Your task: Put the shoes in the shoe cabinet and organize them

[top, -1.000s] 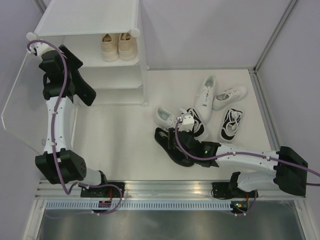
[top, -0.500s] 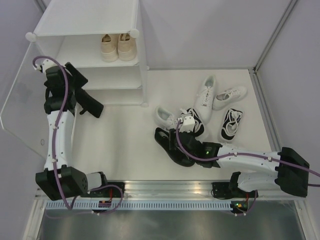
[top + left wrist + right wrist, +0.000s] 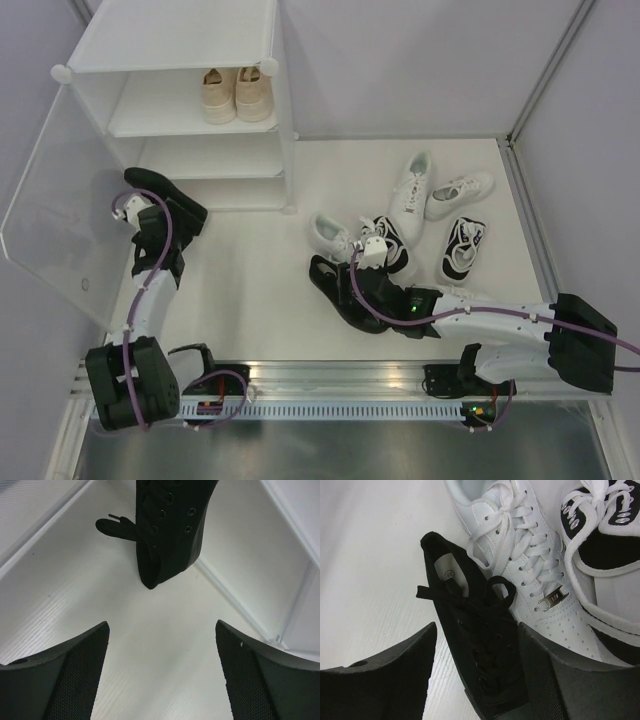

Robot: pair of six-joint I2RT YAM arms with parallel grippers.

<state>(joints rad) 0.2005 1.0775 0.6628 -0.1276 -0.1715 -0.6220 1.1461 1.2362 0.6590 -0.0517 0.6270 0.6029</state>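
The white table (image 3: 250,290) carries the shoe cabinet (image 3: 180,45) far left, a beige pair (image 3: 238,93) on its shelf. At right lie white sneakers (image 3: 410,195), a black-and-white pair (image 3: 463,250) and one black shoe (image 3: 330,285).

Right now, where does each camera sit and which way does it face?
Top: above, behind the bases, looking down on cabinet and loose shoes; left arm, right arm show.
Left wrist: on the left arm, facing a black shoe; open left tool shows.
Right wrist: on the right arm, facing a second black shoe and white shoe; open right tool shows.
Shared by top and right wrist: that white shoe.
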